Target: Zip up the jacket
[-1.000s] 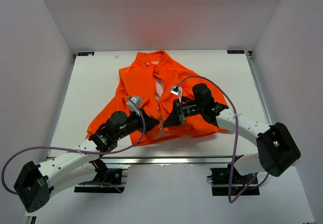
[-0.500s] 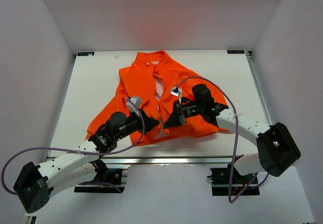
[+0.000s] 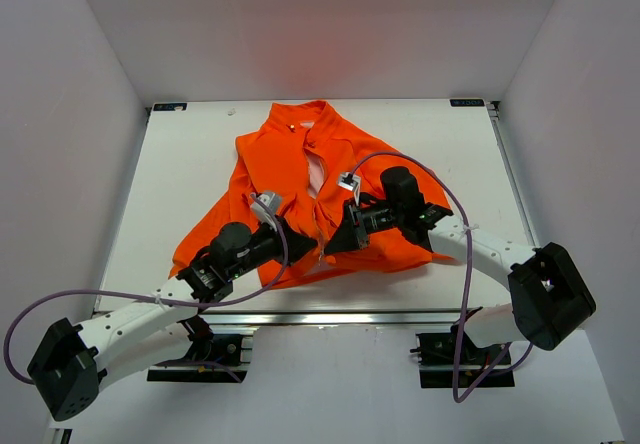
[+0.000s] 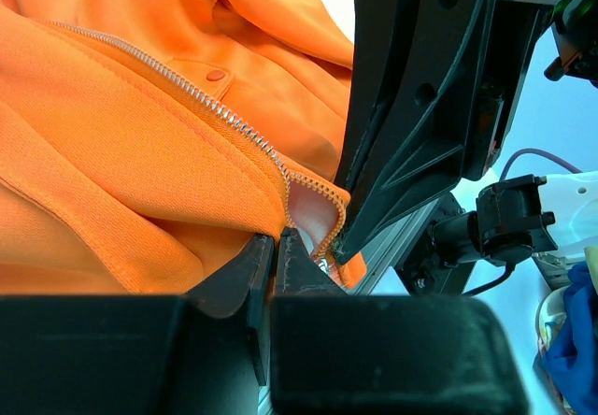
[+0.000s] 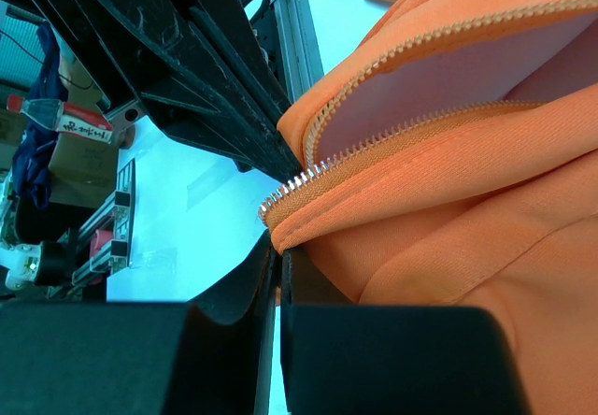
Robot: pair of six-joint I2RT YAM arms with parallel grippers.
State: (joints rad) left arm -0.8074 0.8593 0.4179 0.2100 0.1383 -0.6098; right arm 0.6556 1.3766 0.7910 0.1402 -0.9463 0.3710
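Observation:
The orange jacket (image 3: 290,169) lies crumpled in the middle of the table, collar at the far side, front open with pale pink lining showing. My left gripper (image 3: 308,241) is shut on the jacket's left front edge at the hem, beside the zipper teeth (image 4: 220,108). My right gripper (image 3: 330,245) is shut on the jacket's right front edge at the bottom end of its zipper row (image 5: 308,178). The two grippers almost touch at the near hem. In the left wrist view the right gripper's black body (image 4: 430,107) stands just beyond the hem.
The white table (image 3: 180,174) ends in a metal rail (image 3: 330,317) just in front of the hem. White walls enclose the left, right and far sides. The arm cables (image 3: 420,179) loop above both sides of the jacket.

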